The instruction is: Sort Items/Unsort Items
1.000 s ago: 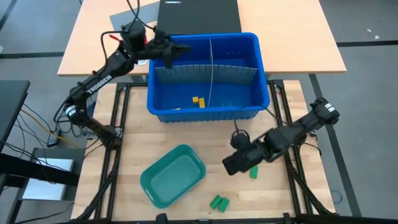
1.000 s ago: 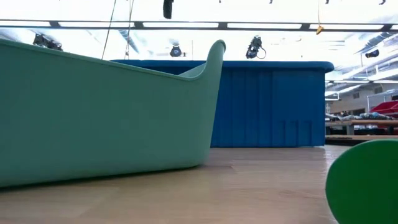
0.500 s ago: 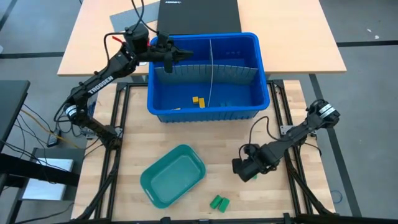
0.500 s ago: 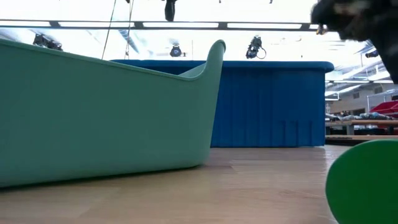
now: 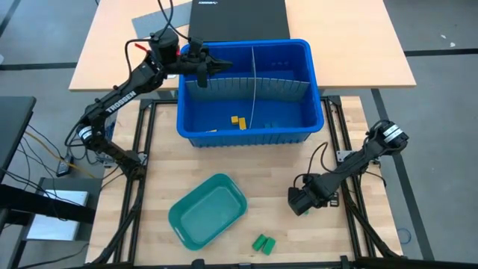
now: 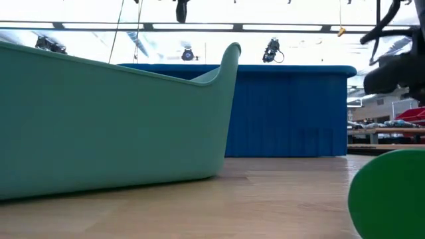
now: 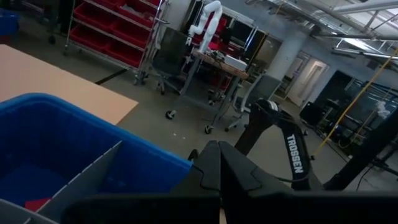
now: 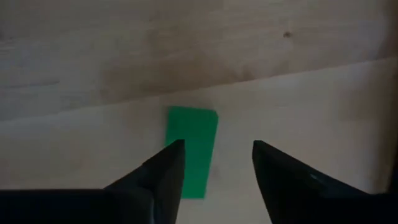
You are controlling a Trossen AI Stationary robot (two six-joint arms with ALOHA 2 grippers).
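**Right gripper poised over a lone green block**

A green block lies flat on the wooden table, just past the tips of the right gripper. Its fingers stand apart with a clear gap between them and hold nothing; the block sits partly behind the one finger, and I cannot tell whether they touch.

From above, the right gripper hangs low over the table at about 4 o'clock from the table's middle. Two more green blocks lie together at 6 o'clock, just beside the teal tray. Yellow blocks rest in the blue bin at 12 o'clock, left of its grey divider.

The left gripper hovers over the bin's far left corner, fingers pressed together, holding nothing visible.
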